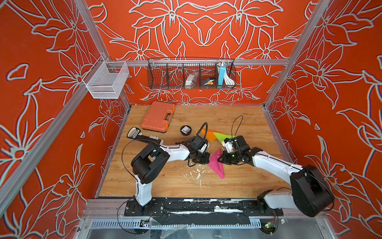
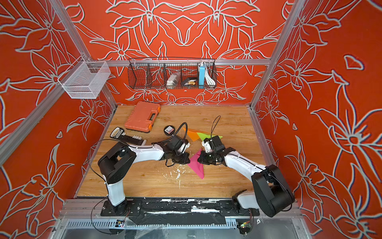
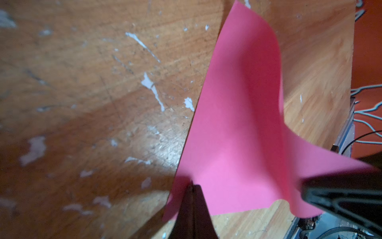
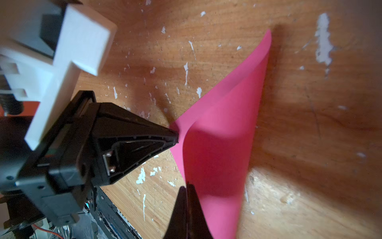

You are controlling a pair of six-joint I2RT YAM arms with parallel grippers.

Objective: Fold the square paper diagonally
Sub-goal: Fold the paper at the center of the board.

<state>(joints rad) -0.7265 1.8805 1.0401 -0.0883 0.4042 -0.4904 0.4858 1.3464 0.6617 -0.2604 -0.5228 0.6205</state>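
Note:
The square paper is pink (image 1: 216,166) (image 2: 197,167) and lies mid-table, bowed upward into a curved fold between both grippers. Its near tip rests on the wood. My left gripper (image 1: 208,160) (image 2: 188,161) is shut on one corner down on the table; in the left wrist view its tips (image 3: 192,185) pinch the pink sheet (image 3: 237,124). My right gripper (image 1: 219,159) (image 2: 198,160) is shut on the opposite raised corner, with the tips (image 4: 188,186) closed on the paper (image 4: 223,134). The left gripper (image 4: 175,136) also shows there, pinching the sheet's other side. The two grippers stand close together.
An orange folded paper (image 1: 208,134) and a green one (image 1: 222,136) lie behind the grippers. An orange tool case (image 1: 158,117), a black round tin (image 1: 185,130) and a black strip with keys (image 1: 144,136) sit at back left. Wire baskets (image 1: 191,74) (image 1: 105,79) hang on the frame.

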